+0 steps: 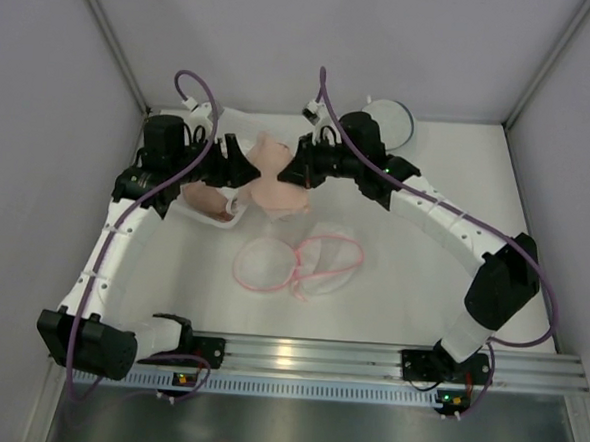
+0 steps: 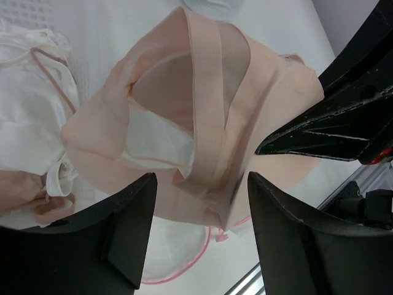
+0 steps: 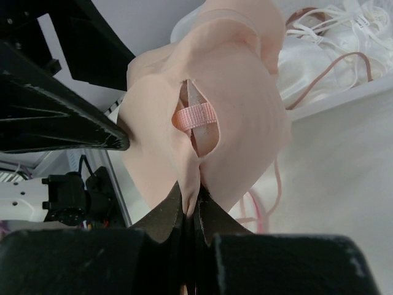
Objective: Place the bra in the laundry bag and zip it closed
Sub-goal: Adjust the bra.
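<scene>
Bra [image 1: 277, 185], peach, hung off the table between both arms, just beyond the laundry bag [image 1: 264, 265]. We noted the right gripper [image 3: 191, 206] pinched tight on a fabric fold, carrying it. Left gripper [image 2: 201, 184] straddled the band, jaws apart, not gripping; we judged it placed for a second grip.

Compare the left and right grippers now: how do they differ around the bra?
The right gripper is shut, pinching the peach bra; the left gripper stands open, clamping nothing. The right gripper's fingertips meet on fabric; the left gripper's sit apart with fabric between them. Both face the same bra.
</scene>
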Robot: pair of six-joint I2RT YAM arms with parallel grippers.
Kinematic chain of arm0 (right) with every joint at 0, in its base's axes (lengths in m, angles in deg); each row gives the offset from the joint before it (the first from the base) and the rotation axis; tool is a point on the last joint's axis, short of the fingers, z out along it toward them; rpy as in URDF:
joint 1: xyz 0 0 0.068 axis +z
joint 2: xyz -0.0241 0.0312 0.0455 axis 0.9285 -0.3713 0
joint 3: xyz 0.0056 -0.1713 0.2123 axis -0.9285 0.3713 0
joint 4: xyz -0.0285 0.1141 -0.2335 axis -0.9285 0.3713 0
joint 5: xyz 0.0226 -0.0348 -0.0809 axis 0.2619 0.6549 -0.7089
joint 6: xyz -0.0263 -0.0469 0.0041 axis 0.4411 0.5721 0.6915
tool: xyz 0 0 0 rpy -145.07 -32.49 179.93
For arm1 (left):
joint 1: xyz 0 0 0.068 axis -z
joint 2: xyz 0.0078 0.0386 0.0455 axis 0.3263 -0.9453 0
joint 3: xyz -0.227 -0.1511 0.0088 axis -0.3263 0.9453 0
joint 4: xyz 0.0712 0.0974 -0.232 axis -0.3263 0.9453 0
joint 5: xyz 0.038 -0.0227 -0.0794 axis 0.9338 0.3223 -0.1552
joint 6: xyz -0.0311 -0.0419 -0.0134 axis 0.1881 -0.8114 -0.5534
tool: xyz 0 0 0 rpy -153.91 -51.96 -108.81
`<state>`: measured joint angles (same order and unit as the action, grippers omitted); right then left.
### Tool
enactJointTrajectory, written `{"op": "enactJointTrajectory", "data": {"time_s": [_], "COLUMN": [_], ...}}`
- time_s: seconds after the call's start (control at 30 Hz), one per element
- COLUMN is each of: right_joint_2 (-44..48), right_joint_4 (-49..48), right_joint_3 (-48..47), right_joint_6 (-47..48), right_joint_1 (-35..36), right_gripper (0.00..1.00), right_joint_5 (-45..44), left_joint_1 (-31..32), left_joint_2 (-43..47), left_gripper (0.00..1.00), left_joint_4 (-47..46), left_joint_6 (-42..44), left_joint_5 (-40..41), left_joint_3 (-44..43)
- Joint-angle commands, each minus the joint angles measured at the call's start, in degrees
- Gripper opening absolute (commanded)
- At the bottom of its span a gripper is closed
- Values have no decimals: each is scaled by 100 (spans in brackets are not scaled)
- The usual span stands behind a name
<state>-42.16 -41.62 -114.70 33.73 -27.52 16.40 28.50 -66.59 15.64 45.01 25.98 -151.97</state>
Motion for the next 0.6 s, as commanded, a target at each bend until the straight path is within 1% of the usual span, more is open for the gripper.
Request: {"op": "enactJointTrajectory", "data": {"time_s": [0.0,0.03,0.1,0.17,0.2,0.27,0.3,0.33,0.37,0.43,0.47,0.5,0.53,0.57], "right_joint_2": [444,445,471,506,567,647,699,822,884,1095,1165,1279,1323,1385], "right_joint_4": [-373,-407,-495,-706,-820,-1354,-1557,-1733,-2083,-2358,-2472,-2552,-2631,-2753], "right_joint_3": [-51,-43,18,71,176,334,527,624,730,959,1012,1090,1143,1205], "right_joint_6": [-123,-141,-220,-334,-491,-711,-904,-975,-1011,-959,-897,-749,-695,-669], "right_joint_1": [-17,-26,-34,-61,-87,-227,-297,-359,-464,-535,-562,-562,-562,-571], "right_gripper": [0,0,0,0,0,0,0,0,0,0,0,0,0,0], "right_joint_5": [281,316,509,668,895,1185,1326,1580,1669,1898,1942,2065,2153,2249], "left_joint_1": [74,109,153,188,188,188,180,162,136,4,-66,-136,-232,-268], "left_joint_2": [-13,4,100,162,223,285,355,391,426,566,636,742,769,778], "left_gripper": [65,62,52,45,35,23,5,0,0,0,0,0,0,0], "left_joint_4": [-606,-720,-1203,-1546,-1608,-1749,-1932,-2047,-2179,-3134,-3695,-4145,-4932,-5175], "left_joint_6": [-63,-116,-309,-398,-415,-407,-424,-451,-520,-976,-1230,-1720,-1934,-2093], "left_joint_5": [-352,-458,-764,-871,-906,-1056,-1065,-1196,-1293,-1827,-2352,-2566,-2751,-3092], "left_joint_3": [74,205,364,584,628,768,812,908,979,1276,1400,1506,1646,1656]}}
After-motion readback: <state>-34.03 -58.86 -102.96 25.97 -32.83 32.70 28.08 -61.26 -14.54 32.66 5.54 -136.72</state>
